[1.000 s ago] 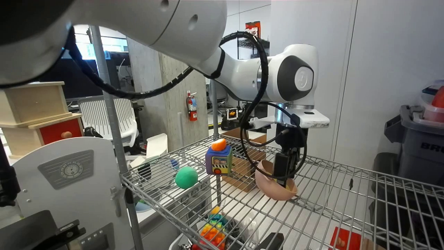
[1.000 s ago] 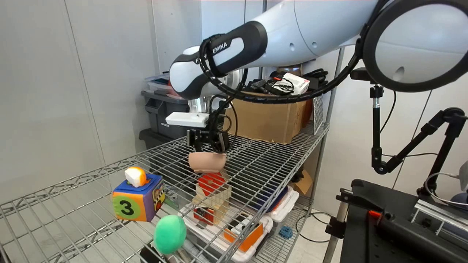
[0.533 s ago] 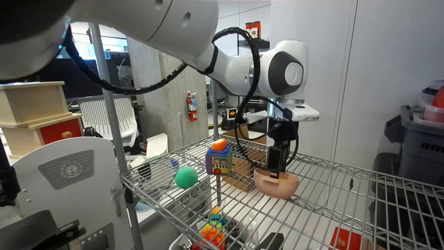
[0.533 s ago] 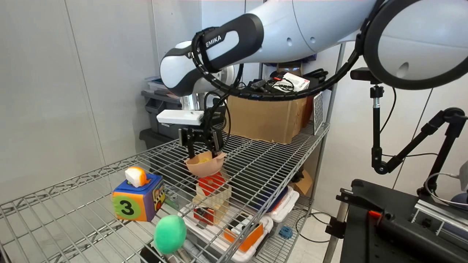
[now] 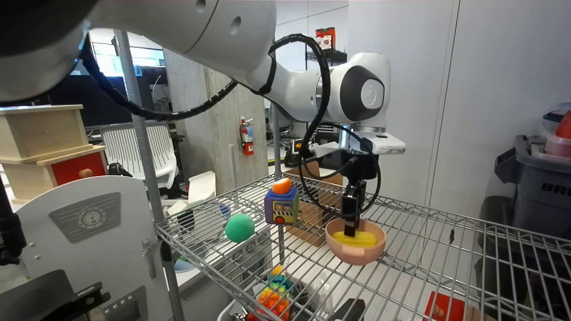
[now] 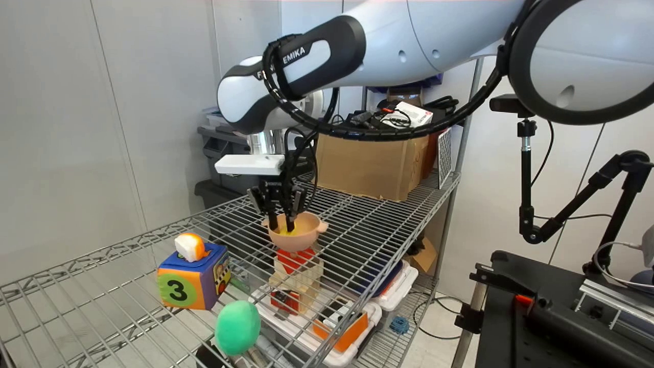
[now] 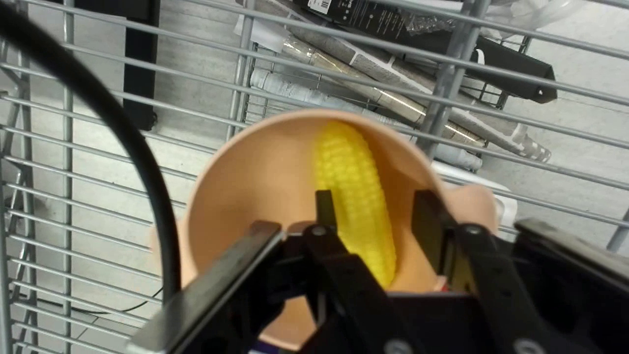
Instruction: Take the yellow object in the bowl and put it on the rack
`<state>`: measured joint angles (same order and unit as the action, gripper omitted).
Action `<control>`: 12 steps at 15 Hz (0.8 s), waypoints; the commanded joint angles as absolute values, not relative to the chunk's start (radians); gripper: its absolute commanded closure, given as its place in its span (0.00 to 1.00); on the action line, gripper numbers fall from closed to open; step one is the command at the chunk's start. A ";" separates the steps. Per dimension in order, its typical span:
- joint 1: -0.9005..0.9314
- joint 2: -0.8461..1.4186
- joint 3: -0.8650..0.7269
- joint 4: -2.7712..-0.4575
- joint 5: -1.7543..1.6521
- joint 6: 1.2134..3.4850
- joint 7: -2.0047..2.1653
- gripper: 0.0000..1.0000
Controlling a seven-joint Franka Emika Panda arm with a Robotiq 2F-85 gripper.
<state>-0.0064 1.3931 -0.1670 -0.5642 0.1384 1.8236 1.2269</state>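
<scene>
The yellow object, a corn cob point(image 7: 351, 169), lies in the peach bowl point(image 7: 245, 182), which has small tab handles. In both exterior views the bowl point(image 5: 354, 257) rests on the wire rack point(image 6: 166, 232). My gripper point(image 7: 374, 201) reaches down into the bowl from above, one finger on each side of the cob point(image 5: 366, 240). Its left finger in the wrist view is against or very close to the cob. A gap shows between the cob and the right finger, so the jaws are partly closed but grip nothing. The cob's lower end is hidden behind the gripper.
A green ball point(image 5: 240, 228) and a soft number cube point(image 6: 176, 286) with an orange-and-white piece point(image 6: 190, 247) on top sit on the rack. A big cardboard box point(image 6: 365, 166) stands at one end. A metal post point(image 5: 140, 147) rises from a corner.
The arm has shifted left in an exterior view, away from the bowl's far side. The bowl has rocked from a strong tilt, showing more of its inside. The fingers have drawn closer together around the cob.
</scene>
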 commanded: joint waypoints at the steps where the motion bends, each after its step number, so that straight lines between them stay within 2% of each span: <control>1: -0.013 1.377 -0.157 -0.566 0.143 1.789 1.192 0.84; 3: -0.014 1.372 -0.154 -0.566 0.146 1.792 1.181 0.99; 10: -0.021 1.335 -0.156 -0.575 0.151 1.804 1.140 1.00; 11: -0.020 1.330 -0.159 -0.577 0.149 1.804 1.142 0.74; 12: -0.021 1.331 -0.159 -0.576 0.149 1.802 1.145 0.73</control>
<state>-0.0139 1.3573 -0.1668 -0.5638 0.1422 1.8234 1.1663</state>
